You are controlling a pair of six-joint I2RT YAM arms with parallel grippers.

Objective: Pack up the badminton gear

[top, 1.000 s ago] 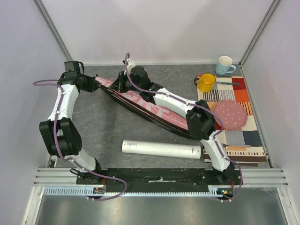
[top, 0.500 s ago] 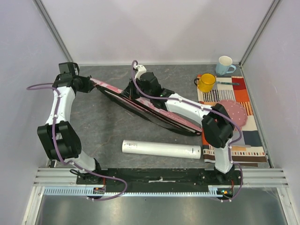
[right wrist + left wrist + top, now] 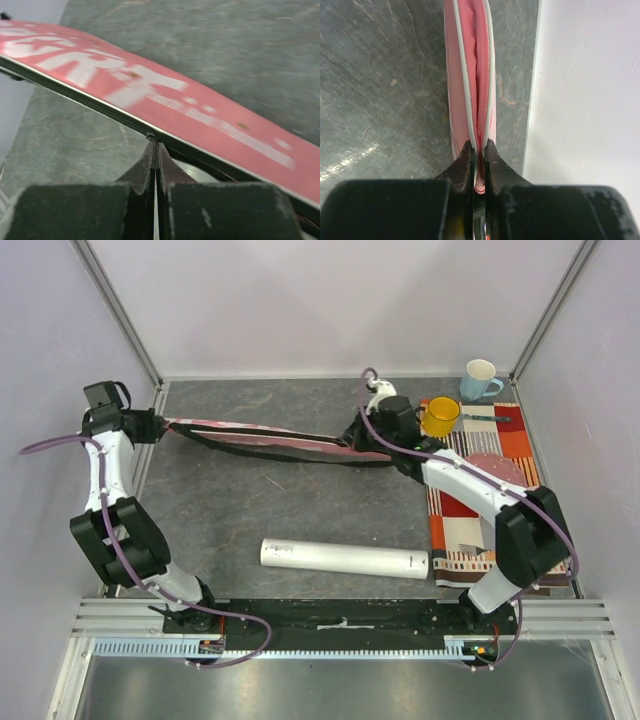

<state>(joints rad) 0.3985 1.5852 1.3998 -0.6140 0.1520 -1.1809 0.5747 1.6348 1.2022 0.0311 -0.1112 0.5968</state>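
The pink "SPORT" racket bag (image 3: 260, 436) is stretched out thin across the far half of the table. My left gripper (image 3: 155, 425) is shut on its left end by the left wall; in the left wrist view the fingertips (image 3: 465, 155) pinch the pink fabric (image 3: 470, 75). My right gripper (image 3: 352, 440) is shut on the small dark zipper pull (image 3: 150, 136) at the bag's black edge, below the pink lettered face (image 3: 175, 100). The long white tube (image 3: 345, 558) lies on the table near the front. Rackets and shuttlecocks are out of view.
A yellow cup (image 3: 440, 417) and a pale blue cup (image 3: 480, 378) stand at the back right. A striped orange cloth (image 3: 510, 440) lies on the right, with a pink dotted plate (image 3: 492, 462) on it, partly under my right arm. The left wall (image 3: 590, 100) is close beside the bag's end.
The left gripper has pulled the bag's end left to the wall. The right gripper has moved right along the bag's edge. The bag has gone from slanted and bulging to thin and taut.
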